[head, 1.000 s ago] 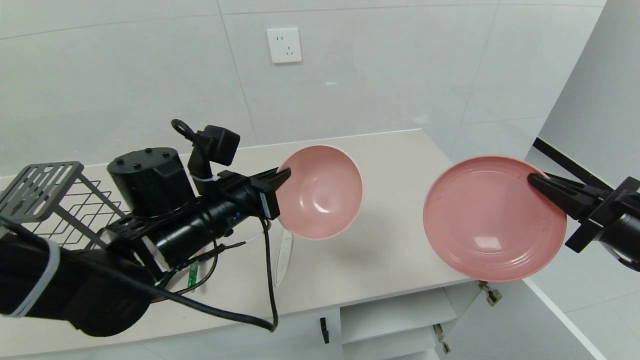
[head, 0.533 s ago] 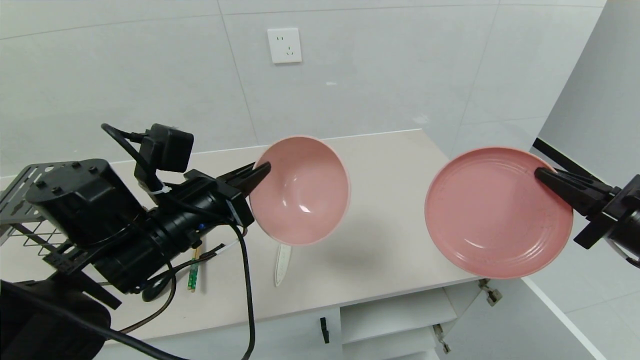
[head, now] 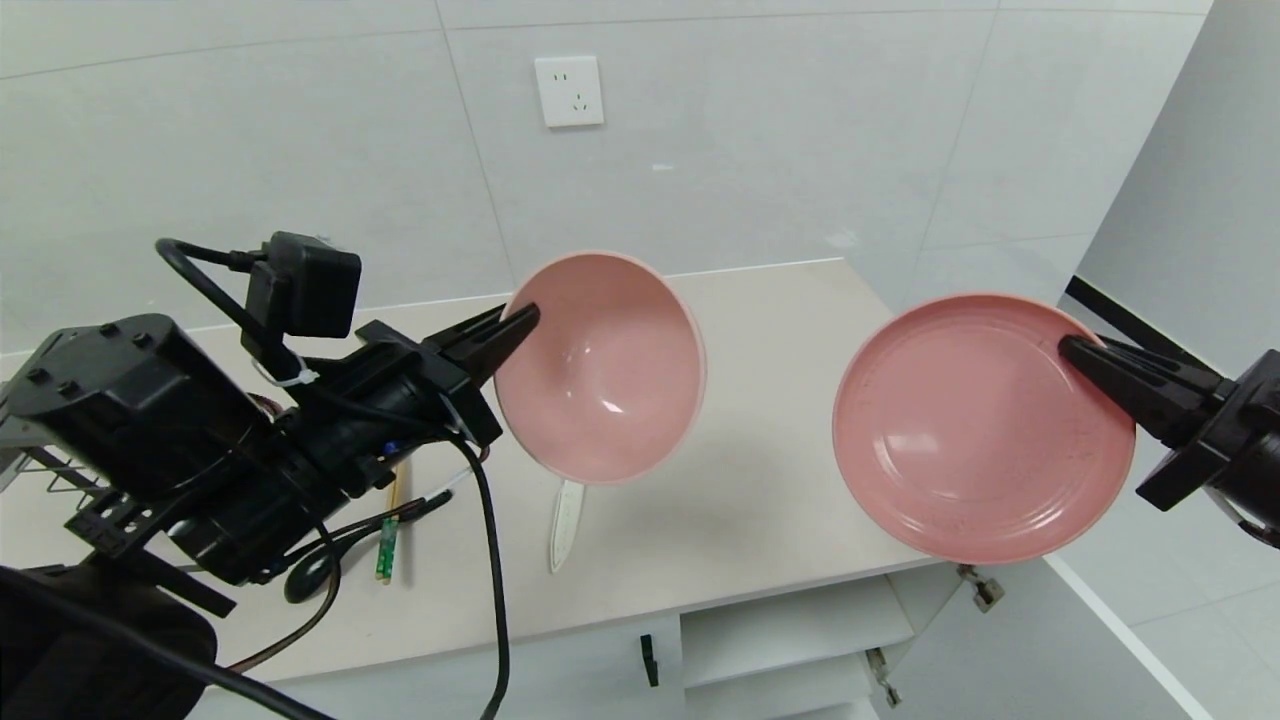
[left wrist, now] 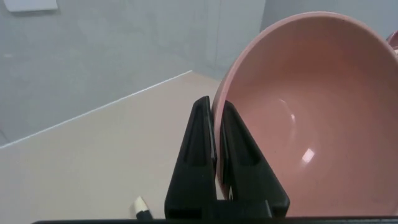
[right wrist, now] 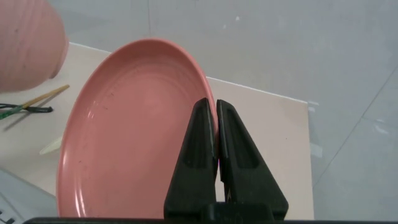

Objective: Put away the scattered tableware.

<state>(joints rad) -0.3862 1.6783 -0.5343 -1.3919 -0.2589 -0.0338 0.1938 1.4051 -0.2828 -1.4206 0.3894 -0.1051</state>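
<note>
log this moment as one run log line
left gripper: shut on pink bowl rim, aloft | right gripper: shut on pink plate rim, aloft | counter: white utensil, chopsticks lying loose

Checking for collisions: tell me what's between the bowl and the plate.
Nothing. In the head view, bowl and plate hang apart, with bare counter behind the gap.

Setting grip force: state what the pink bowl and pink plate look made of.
Pink round bowl: likely plastic or melamine; smooth semi-gloss with soft highlights, thin rim. Pink round plate: probably the same; satin, faint specks, concentric rings.
</note>
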